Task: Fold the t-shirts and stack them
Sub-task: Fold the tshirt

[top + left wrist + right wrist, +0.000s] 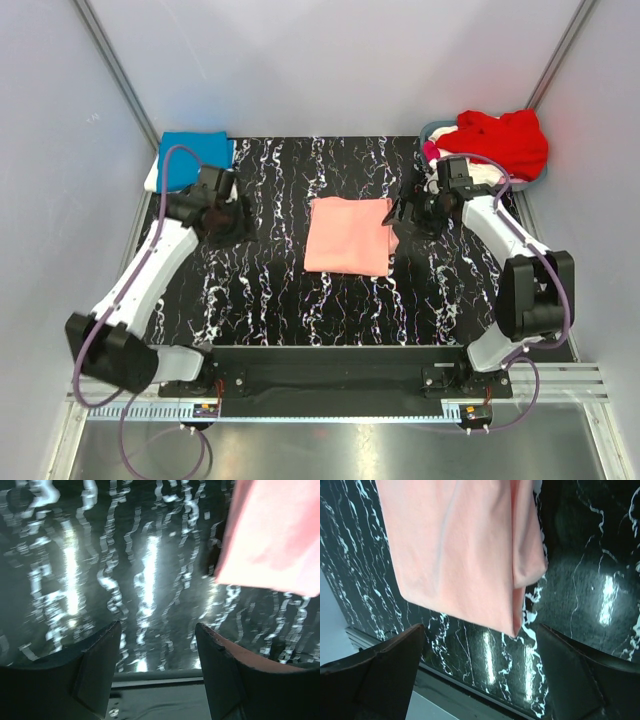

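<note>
Black, white-veined tabletop (270, 290) with bright glare streaks; pale grey walls (330, 60) left, far, right; metal rail (585, 380) along near edge.

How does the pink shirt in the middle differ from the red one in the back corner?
The pink shirt lies folded flat in a rough rectangle on the table; the red shirt is heaped, crumpled, in a bin. The pink shirt lies alone; the red shirt tops other clothes. Both are plain cloth.
</note>
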`<state>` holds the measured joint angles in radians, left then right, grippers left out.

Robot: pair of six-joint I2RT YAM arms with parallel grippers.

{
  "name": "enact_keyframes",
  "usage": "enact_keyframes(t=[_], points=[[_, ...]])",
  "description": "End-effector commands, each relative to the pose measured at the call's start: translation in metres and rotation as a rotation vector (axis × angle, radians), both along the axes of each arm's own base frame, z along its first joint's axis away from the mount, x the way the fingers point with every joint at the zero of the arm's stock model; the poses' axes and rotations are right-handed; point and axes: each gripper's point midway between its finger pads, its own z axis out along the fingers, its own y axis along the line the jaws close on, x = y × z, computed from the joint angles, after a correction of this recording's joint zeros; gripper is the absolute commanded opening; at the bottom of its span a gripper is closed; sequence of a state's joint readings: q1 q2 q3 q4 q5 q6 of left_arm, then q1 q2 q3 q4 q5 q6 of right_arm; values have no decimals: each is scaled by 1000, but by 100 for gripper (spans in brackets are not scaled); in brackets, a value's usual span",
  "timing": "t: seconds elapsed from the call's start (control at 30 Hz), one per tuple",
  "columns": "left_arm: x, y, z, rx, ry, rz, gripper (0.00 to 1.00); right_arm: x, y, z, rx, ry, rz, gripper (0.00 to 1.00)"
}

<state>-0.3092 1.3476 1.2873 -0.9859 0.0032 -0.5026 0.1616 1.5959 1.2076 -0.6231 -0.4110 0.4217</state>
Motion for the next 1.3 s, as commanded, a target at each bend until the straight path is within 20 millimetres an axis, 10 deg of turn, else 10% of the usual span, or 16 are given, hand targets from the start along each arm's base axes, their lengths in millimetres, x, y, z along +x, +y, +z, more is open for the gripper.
enact_keyframes(t=[0.0,0.47,0.8,0.9,1.13,1.27], points=[[-23,36,5,161,-34,-7,66,29,7,9,70,-76,43,100],[-52,67,13,209,-227,51,70,109,3,-65,106,9,10,100],[-48,65,2,198,-241,60,71,74,47,-109,285,106,46,88],[-48,67,2,207,-239,70,71,65,62,-112,328,118,85,72],[-49,74,4,224,-260,108,71,65,69,-109,376,121,105,1],[-50,77,6,231,-265,131,71,74,57,-65,268,48,123,0]])
